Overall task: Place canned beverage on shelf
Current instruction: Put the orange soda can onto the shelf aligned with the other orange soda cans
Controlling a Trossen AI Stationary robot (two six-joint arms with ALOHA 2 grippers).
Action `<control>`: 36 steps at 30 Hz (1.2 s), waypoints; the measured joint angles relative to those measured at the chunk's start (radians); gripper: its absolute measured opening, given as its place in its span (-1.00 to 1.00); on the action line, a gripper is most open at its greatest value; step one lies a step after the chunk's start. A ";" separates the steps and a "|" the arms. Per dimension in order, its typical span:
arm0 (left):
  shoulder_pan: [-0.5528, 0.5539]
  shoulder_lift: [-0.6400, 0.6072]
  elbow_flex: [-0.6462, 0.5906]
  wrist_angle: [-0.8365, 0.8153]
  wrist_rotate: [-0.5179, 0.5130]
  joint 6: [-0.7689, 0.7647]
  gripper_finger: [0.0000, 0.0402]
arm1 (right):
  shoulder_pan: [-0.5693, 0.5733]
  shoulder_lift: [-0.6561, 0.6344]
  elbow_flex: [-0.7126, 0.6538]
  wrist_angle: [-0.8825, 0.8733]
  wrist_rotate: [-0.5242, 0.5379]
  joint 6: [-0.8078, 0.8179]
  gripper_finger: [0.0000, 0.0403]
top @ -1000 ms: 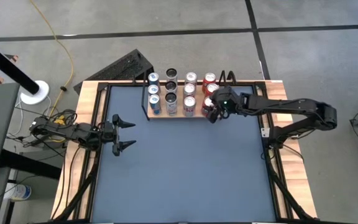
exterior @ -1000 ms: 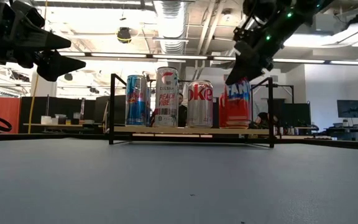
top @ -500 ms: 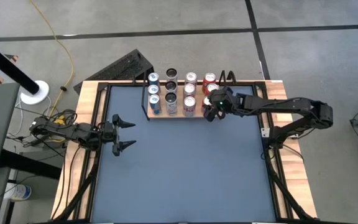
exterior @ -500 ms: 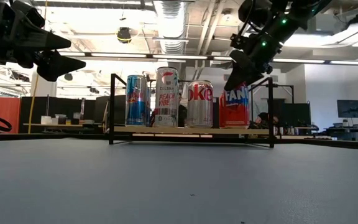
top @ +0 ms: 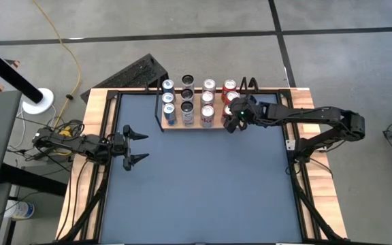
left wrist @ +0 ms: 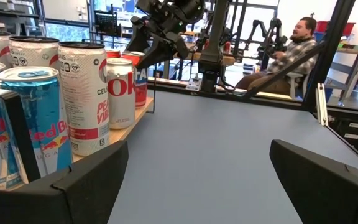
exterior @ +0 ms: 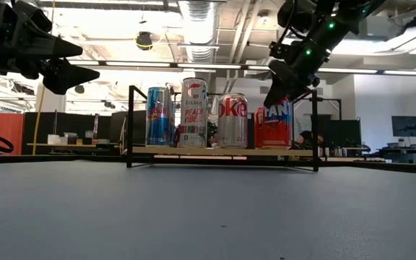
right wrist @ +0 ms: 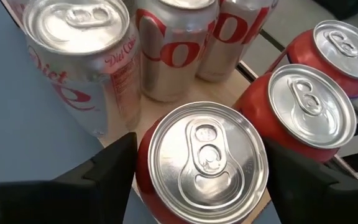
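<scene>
Grey-blue bench [top: 203, 184], your shelf [top: 160, 117] at twelve o'clock, rows filled. Red can [right wrist: 201, 155] stands at its front right corner, placed. Right pincer [top: 231, 121] straddles it, fingers apart; withdrawal remains. Left pincer [top: 136, 144] waits apart at nine o'clock.

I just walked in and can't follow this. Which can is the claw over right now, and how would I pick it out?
Find the small wooden shelf at the table's far edge. Go to its right-hand column, nearest row: the red Fanta can, beside the silver Diet Coke can, with the right claw straddling its top.
</scene>
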 joint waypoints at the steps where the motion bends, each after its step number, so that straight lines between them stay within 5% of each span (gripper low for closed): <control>1: 0.000 0.000 0.000 0.000 0.000 0.001 0.90 | 0.000 0.000 0.000 -0.002 0.000 0.001 0.55; 17: 0.000 0.000 0.000 0.000 0.000 -0.002 0.90 | 0.003 -0.003 0.046 -0.068 0.016 -0.062 0.86; 36: 0.000 0.000 0.000 0.000 0.000 -0.001 0.90 | 0.100 -0.004 0.282 -0.251 0.007 -0.168 0.86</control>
